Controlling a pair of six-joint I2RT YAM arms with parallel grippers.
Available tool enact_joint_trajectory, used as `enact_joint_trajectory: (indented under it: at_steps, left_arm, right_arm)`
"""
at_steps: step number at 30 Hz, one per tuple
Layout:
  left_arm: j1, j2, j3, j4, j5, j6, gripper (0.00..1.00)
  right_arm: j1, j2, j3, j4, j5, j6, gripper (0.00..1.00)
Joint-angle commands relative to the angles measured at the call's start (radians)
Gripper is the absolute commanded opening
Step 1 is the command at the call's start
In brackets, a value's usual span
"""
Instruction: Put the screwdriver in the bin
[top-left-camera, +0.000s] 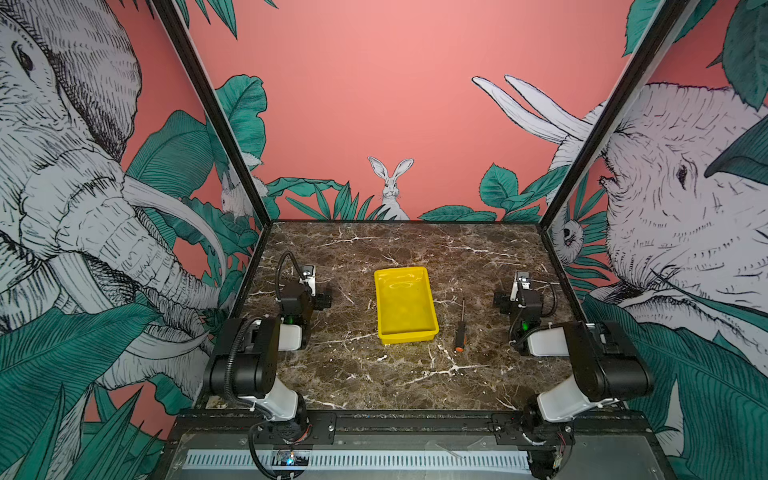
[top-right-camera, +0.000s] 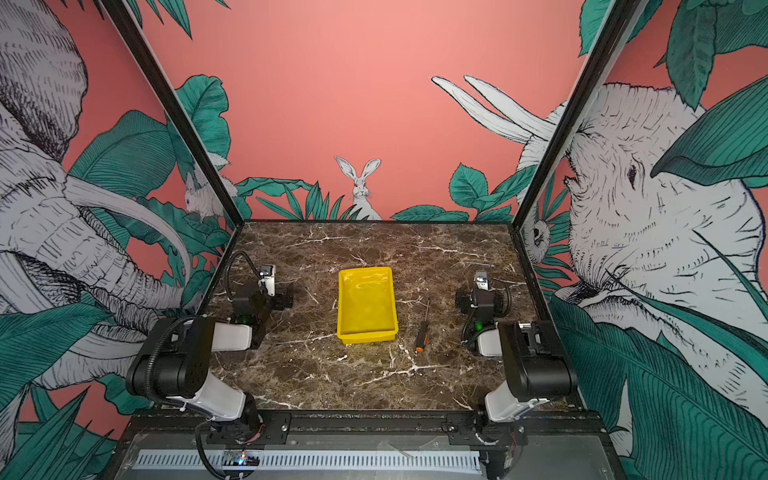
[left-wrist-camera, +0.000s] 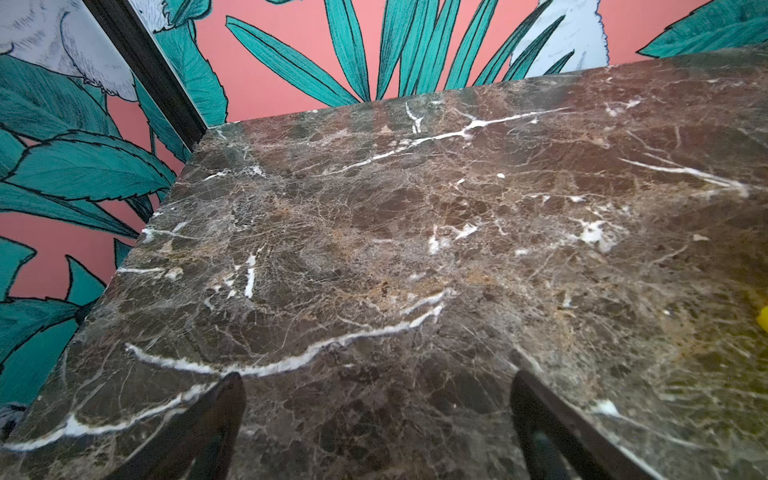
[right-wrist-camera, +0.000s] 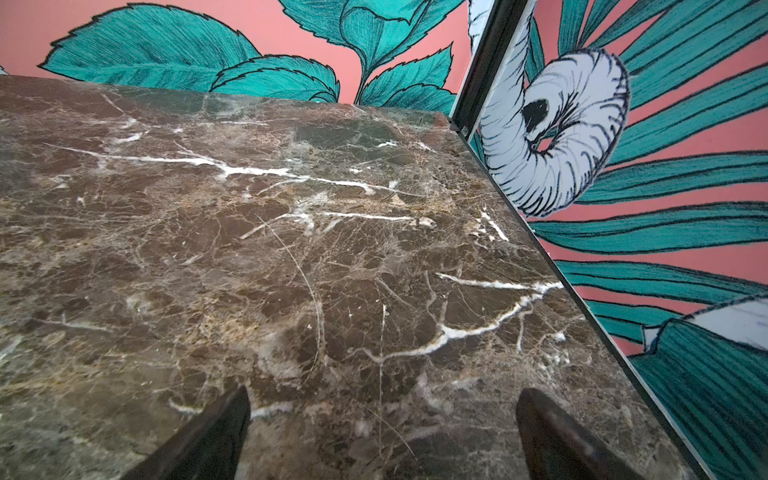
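Screwdriver (top-left-camera: 460, 328) is out of the bin (top-left-camera: 405, 307). It lies flat on the desk (top-left-camera: 374, 374), just beside the bin at its 3 o'clock, not touching. In both top views the shaft tip points to 12 and the black-and-orange handle to 6. The orange butt sits slightly past the bin's near rim.

Bin is mid-desk, long axis 12–6, with its glossy yellow floor in full view.

Left end effector (left-wrist-camera: 376, 386): jaws spread wide, holding nothing. You see only bare desk between the fingers (left-wrist-camera: 220, 419). It sits at the bin's 9 o'clock, well apart from it. The left wrist view catches a sliver of yellow bin at the frame edge.

Right end effector (right-wrist-camera: 384, 397): also wide and gripping nothing, with marble showing between the fingers. It sits at the bin's 3 o'clock, beyond the screwdriver, near it but clear of it.

Both arms are folded low, bases at the desk's 7 and 5 o'clock corners.
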Motion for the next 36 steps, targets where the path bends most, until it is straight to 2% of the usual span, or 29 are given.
enact_joint_trajectory:
  at_steps: [1,36]
  left_arm:
    - [0.0,-0.01,0.02,-0.015,-0.006,-0.008,1.0]
    - [-0.001,-0.014,0.007,0.003,-0.019,-0.013,1.0]
  right_arm:
    - [-0.002,-0.011,0.012,0.035,0.01,0.01,0.99]
    - [0.002,-0.01,0.019,0.022,-0.015,-0.002,0.99]
